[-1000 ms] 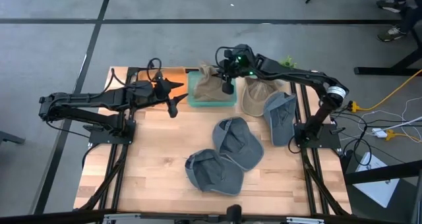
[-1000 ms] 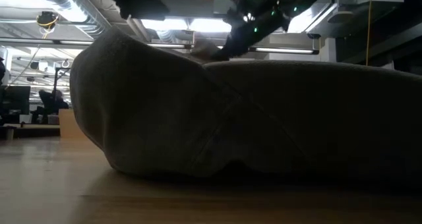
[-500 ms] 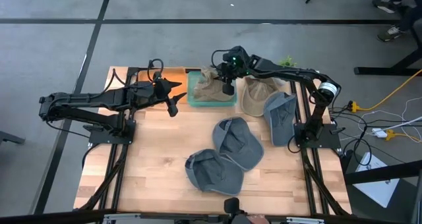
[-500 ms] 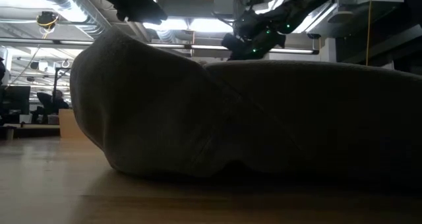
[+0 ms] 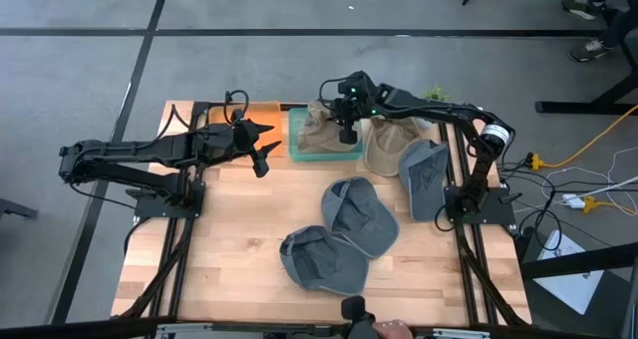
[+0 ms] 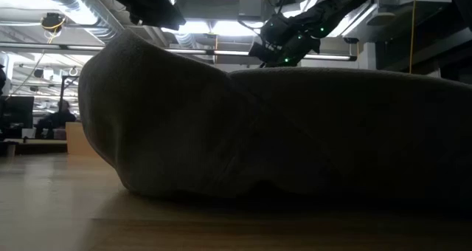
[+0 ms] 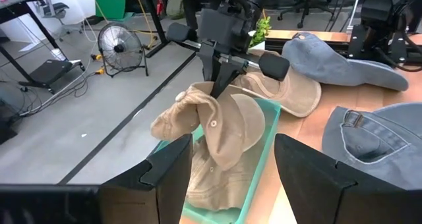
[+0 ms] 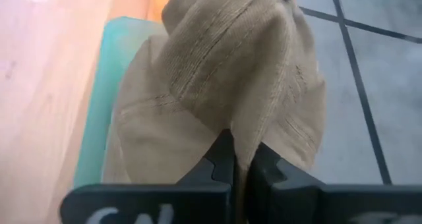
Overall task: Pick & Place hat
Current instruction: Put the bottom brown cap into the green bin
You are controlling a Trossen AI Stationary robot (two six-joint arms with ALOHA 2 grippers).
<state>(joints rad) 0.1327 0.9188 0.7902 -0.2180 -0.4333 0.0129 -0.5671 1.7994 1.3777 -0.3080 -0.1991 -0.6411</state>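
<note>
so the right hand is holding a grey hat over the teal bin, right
Not quite: the hat pinched in the right hand is tan, not grey. It does hang over the teal bin, as the left wrist view shows.

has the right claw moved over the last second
Yes, slightly: the right claw, shut on the tan hat, sank lower and still hangs over the teal bin.

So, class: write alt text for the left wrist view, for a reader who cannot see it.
The right gripper pinches a tan hat over a teal tray at the table's edge. A second tan hat and grey hats lie beyond it, and the left gripper's open fingers frame the foreground.
</note>
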